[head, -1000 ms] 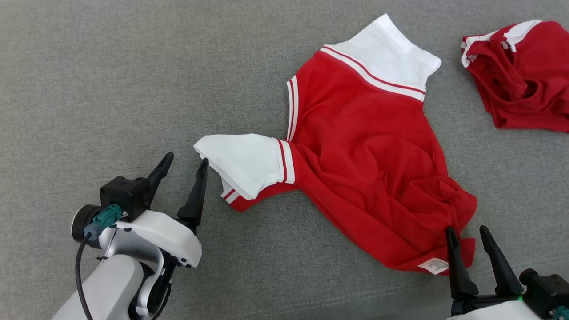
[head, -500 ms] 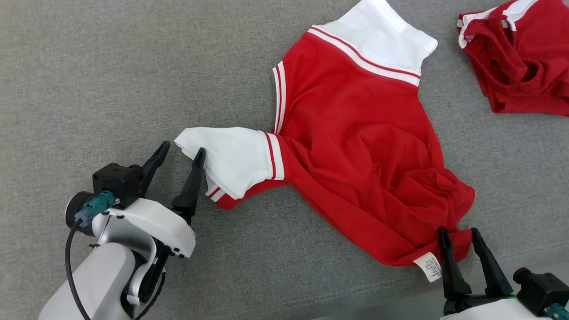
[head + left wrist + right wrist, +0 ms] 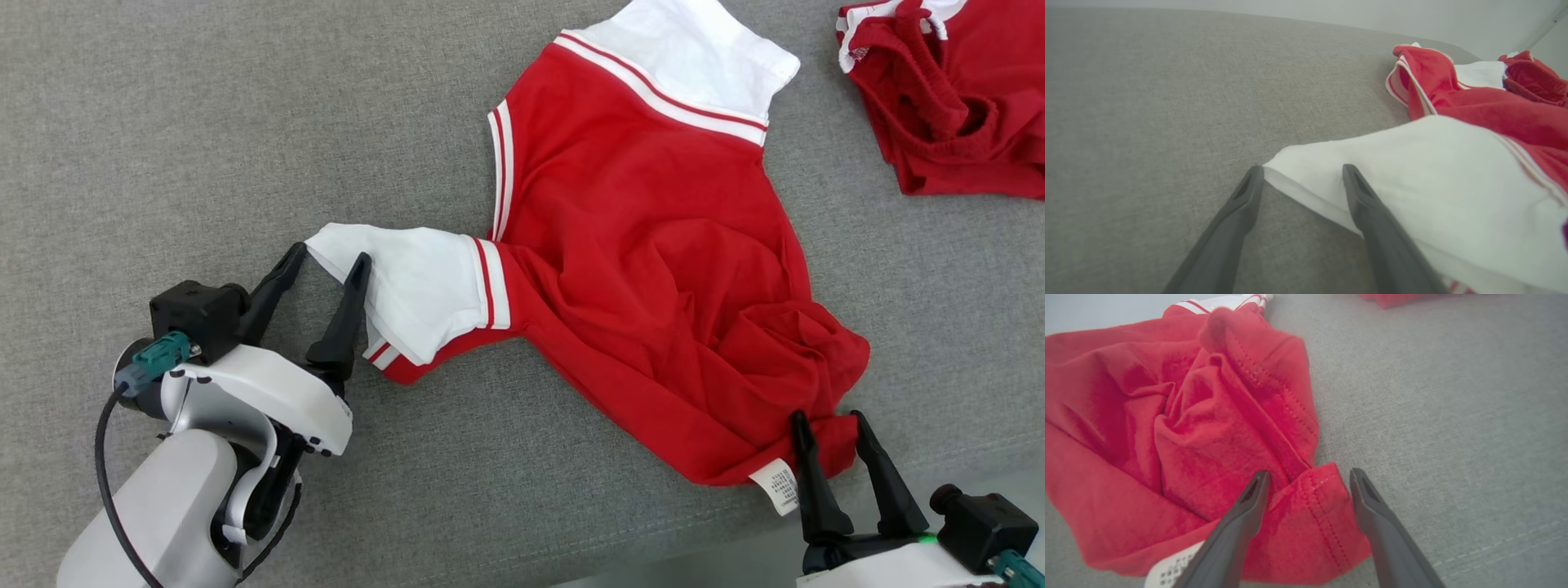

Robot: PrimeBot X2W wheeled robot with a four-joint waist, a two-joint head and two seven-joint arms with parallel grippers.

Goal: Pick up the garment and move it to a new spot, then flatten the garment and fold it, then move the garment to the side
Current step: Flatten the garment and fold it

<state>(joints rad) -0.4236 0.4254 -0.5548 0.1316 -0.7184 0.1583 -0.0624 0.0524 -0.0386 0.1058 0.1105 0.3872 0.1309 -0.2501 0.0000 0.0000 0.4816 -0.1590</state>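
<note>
Now Poised at Two Ends, Nothing Gripped Yet

Lying rumpled on grey woven surface (image 3: 204, 122): red short-sleeved shirt (image 3: 653, 269) with white sleeves. Straddling its white sleeve tip (image 3: 343, 245) with left gripper (image 3: 328, 257), fingers spread wide, clamped on nothing. Likewise bracketing its bunched red hem corner (image 3: 833, 445), beside white care label (image 3: 777, 486), with right gripper (image 3: 828, 420), fully spread, empty. Probably chosen as opposite ends, so that lifting stretches cloth instead of bunching it.

Left hand (image 3: 330, 253) and right hand (image 3: 828, 416) both point forward, jaws spread wide, seemingly held low.
</note>
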